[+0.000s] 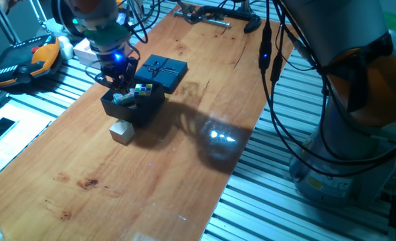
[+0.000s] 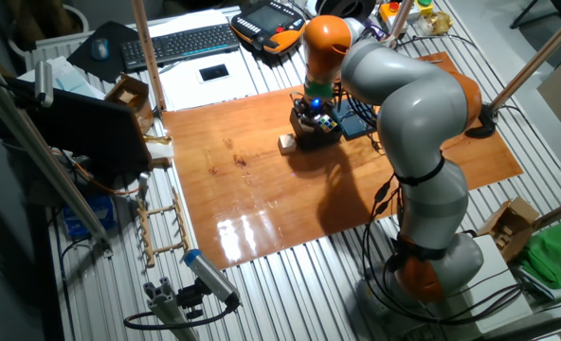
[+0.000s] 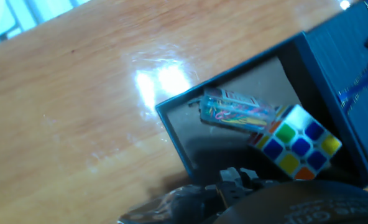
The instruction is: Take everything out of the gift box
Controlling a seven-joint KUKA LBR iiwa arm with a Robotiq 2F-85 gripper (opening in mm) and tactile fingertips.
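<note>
The claw hung over the near-left part of the gift box; whether its fingers stood apart could not be told. Inside, the puzzle cube lay toward the lid, a clear tube slanting beside it. The beige cube sat outside on the tabletop.

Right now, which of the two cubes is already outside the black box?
The plain beige cube: it stands on the table just beside the gift box. The multicoloured puzzle cube still lies inside the box, next to a small clear piece with coloured contents.
</note>
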